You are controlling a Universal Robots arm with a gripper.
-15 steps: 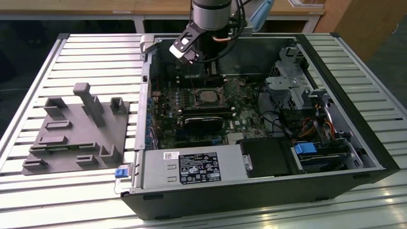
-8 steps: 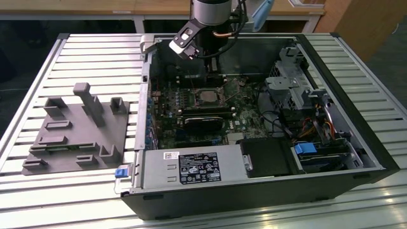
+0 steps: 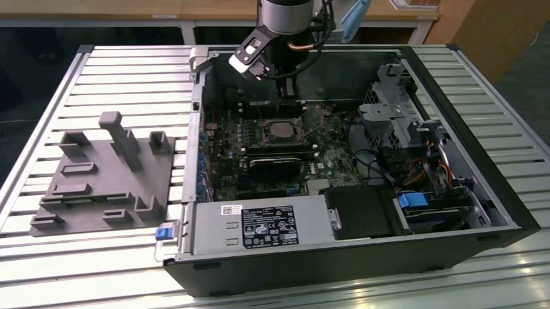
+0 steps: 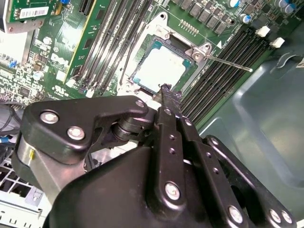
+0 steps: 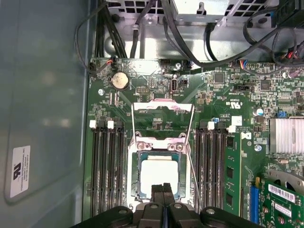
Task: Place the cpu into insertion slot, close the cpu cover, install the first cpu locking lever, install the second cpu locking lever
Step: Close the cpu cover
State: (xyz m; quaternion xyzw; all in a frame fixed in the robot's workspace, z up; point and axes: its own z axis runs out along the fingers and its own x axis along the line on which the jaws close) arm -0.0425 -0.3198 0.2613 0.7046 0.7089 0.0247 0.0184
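The cpu (image 5: 159, 176), a silvery square chip, lies in the insertion slot (image 5: 134, 164) on the green board, as both wrist views show it (image 4: 159, 66). From one edge of the slot the cpu cover (image 5: 161, 105), a thin metal frame with a cut-out centre, stands raised off the chip. A thin wire locking lever (image 4: 229, 63) juts out from a slot corner, and another wire (image 5: 192, 171) runs along the slot's side. My gripper (image 5: 163, 189) hangs just above the chip's edge, shut with nothing between its fingers (image 4: 166, 92). In the exterior view the arm (image 3: 284, 26) reaches down over the slot (image 3: 279, 132).
Long black memory slots (image 5: 107, 166) flank the socket on both sides. A memory module and the power supply (image 3: 257, 226) sit lower in the open case. Cables and a drive cage (image 3: 400, 109) fill the exterior view's right. A grey fixture (image 3: 103, 174) stands outside the case.
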